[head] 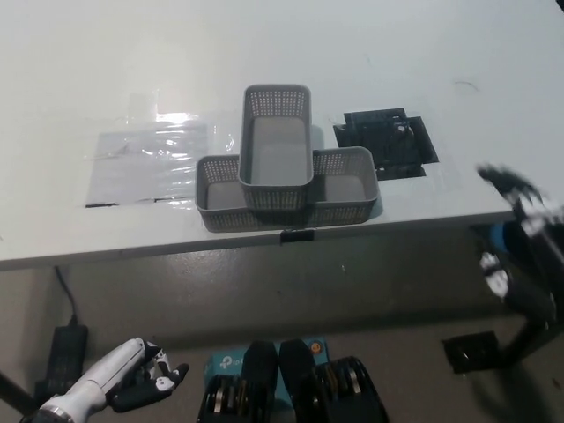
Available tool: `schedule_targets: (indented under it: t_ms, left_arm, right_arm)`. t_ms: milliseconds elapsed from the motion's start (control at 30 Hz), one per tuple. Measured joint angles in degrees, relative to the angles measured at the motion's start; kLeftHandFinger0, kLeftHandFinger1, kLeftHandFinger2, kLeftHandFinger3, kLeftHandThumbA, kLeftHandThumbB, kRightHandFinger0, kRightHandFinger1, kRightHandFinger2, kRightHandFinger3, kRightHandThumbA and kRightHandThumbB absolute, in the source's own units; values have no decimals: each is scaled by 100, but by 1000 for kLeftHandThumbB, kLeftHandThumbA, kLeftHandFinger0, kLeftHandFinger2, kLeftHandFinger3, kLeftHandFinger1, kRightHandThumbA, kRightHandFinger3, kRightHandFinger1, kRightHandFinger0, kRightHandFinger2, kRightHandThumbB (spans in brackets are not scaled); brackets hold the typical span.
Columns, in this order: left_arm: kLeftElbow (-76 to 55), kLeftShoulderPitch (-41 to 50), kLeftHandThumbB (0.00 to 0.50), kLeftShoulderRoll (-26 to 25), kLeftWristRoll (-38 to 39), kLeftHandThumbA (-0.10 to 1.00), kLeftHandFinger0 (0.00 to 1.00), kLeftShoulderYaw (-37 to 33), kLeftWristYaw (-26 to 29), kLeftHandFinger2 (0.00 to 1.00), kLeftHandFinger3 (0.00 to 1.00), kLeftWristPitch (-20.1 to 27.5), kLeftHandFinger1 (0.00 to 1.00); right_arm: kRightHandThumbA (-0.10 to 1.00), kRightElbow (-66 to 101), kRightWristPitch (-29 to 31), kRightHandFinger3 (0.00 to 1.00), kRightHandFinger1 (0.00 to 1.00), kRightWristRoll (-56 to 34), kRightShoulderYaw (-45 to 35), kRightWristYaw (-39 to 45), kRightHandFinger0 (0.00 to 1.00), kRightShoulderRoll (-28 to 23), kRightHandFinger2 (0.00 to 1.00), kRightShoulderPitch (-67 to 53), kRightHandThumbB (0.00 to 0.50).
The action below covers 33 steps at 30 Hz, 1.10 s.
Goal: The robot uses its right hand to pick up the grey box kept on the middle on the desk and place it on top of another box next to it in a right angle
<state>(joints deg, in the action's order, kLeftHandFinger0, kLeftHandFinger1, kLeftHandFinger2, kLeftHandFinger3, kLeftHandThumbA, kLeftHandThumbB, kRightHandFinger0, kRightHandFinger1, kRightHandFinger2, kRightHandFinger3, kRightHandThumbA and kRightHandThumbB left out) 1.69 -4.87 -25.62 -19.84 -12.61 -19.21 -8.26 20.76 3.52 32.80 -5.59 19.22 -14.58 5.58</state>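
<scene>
A grey mesh box (277, 145) lies crosswise on top of a second grey mesh box (339, 189) at a right angle, near the front edge of the white desk (370, 53). Nothing touches either box. My black right hand (520, 242) is blurred at the far right edge, off the desk and well away from the boxes, holding nothing, fingers apart. My white left hand (132, 379) rests low at the bottom left, below the desk, fingers loosely spread and holding nothing.
A clear plastic sheet (141, 163) lies left of the boxes. A black flat patch (386, 143) sits on the desk to their right. Below the desk edge a black adapter (60, 352) and a teal packet (227, 363) lie on the floor.
</scene>
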Motion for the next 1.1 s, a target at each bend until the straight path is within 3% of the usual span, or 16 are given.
schedule_targets:
  t_ms: [67,200,300,367,433,533,567,633,833,933,1100]
  left_arm:
    - [0,12,186,0,-1,606,69,-3,-2,193,344,-7,55]
    - [0,40,198,0,-9,623,39,-1,0,169,327,-8,30]
    - [0,73,191,1,-21,608,31,0,0,156,322,-10,24]
    - [0,87,185,1,-26,644,65,-1,0,193,354,-11,49]
    - [0,88,184,2,-43,633,67,-6,0,198,380,-10,52]
    - [-16,90,177,2,-67,611,70,-4,1,198,378,-11,50]
    - [-33,96,181,4,-68,605,54,1,1,165,370,-10,30]
    - [-72,110,182,5,-73,608,47,8,2,158,367,-12,22]
    - [-155,135,177,10,-79,638,45,10,2,190,355,-11,34]
    - [-155,133,178,12,-79,637,61,12,2,200,335,-11,42]
    - [-151,130,183,14,-77,642,45,14,2,173,329,-10,30]
  right_arm:
    - [116,-349,113,1000,875,-141,-178,-201,717,202,916,-208,214]
    - [46,-1130,370,989,645,-500,-570,-589,484,568,740,-468,203]
    - [-29,-1678,525,935,500,-823,-887,-858,399,842,638,-543,174]
    - [-4,-1964,569,912,484,-1022,-1060,-1007,383,1034,610,-554,177]
    - [-3,-2279,598,940,475,-1239,-1234,-1153,380,1238,614,-558,175]
    - [12,-2650,590,900,459,-1508,-1314,-1271,368,1368,585,-563,182]
    - [83,-2707,553,902,461,-1588,-1310,-1273,361,1361,608,-567,200]
    - [117,-2710,441,897,491,-1634,-1242,-1273,363,1293,634,-573,197]
    - [-8,-2705,201,834,465,-1450,-710,-1296,397,890,612,-596,188]
    - [-14,-2705,144,836,435,-1349,-502,-1335,362,762,590,-592,172]
    - [1,-2702,2,856,473,-1302,-373,-1383,394,707,630,-592,156]
